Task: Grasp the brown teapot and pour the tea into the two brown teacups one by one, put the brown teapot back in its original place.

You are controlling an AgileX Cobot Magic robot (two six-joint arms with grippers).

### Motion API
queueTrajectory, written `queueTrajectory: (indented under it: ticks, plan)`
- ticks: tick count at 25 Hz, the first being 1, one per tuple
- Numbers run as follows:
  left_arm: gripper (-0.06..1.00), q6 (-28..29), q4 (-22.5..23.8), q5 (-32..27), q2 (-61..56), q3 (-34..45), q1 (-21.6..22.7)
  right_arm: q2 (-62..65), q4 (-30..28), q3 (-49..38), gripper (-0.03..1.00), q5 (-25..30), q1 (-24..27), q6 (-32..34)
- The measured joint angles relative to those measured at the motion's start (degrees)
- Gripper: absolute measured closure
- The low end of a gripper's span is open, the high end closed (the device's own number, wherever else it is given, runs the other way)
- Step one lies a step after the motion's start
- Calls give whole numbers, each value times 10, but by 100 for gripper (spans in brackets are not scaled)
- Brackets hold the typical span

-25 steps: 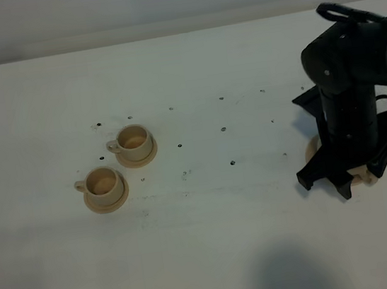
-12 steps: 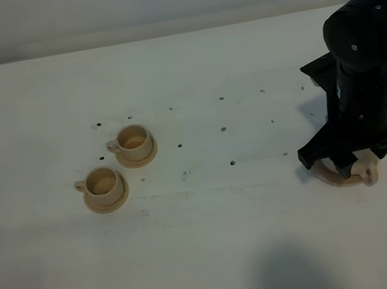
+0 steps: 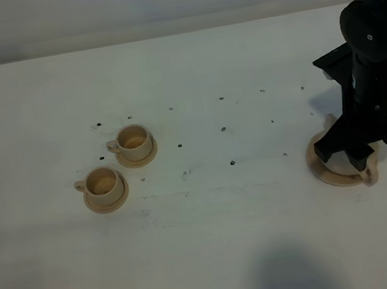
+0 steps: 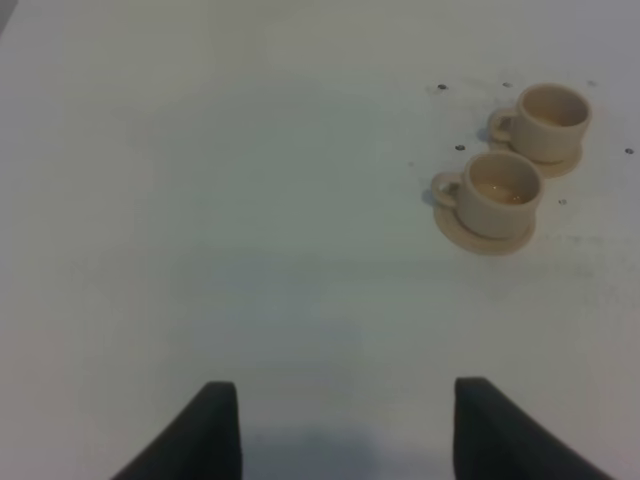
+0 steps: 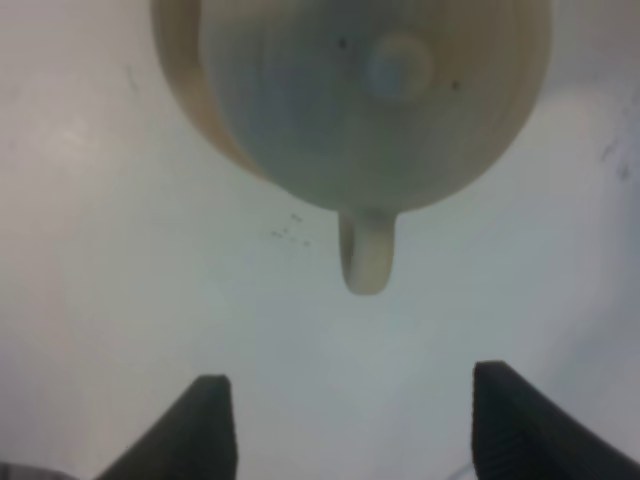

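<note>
Right gripper (image 5: 350,432) reads wide open on my wrist feed. Its two dark fingers stand far apart, with only bare white table (image 3: 227,240) between them, and they grip nothing. The brown teapot (image 5: 370,90) fills the view just beyond the fingertips. It is squat, round and pale tan, with its lid knob (image 5: 398,65) on top. Its loop handle (image 5: 367,250) points toward the gap between the fingers but stays clear of both tips.

On the high camera the black arm covers most of the pot. I can only see the rim of the large saucer (image 3: 328,172) it sits on, part of its body, the spout at the far edge and a bit of the handle poking out at the near edge. That puts the pot on the right side of the table.

My left gripper (image 4: 345,432) is also spread open and empty, hovering over bare table. The two teacups (image 3: 104,183) (image 3: 134,141) stand upright, each on its own small saucer (image 3: 105,201), close together on the left and well apart from the teapot. Each cup's handle points left on the high camera. I can't tell from either feed whether they hold tea.
</note>
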State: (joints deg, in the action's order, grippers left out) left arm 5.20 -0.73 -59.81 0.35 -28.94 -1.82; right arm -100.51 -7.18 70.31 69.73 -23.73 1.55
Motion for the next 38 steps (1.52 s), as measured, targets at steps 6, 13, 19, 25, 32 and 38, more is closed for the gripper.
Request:
queueTrajectory:
  ticks: [6, 13, 19, 25, 32, 38]
  plan:
    - [47, 0, 0, 0, 0, 0, 0, 0, 7, -25, 43, -29, 18, -38]
    - [47, 0, 0, 0, 0, 0, 0, 0, -5, -55, 43, -82, 27, -65]
    - [47, 0, 0, 0, 0, 0, 0, 0, -18, -55, 43, -120, 27, -82]
    - [47, 0, 0, 0, 0, 0, 0, 0, -19, -73, 43, -136, 27, -85]
    - [47, 0, 0, 0, 0, 0, 0, 0, -19, -90, 43, -175, 27, -86]
    - [47, 0, 0, 0, 0, 0, 0, 0, -19, -90, 43, -180, 27, -86]
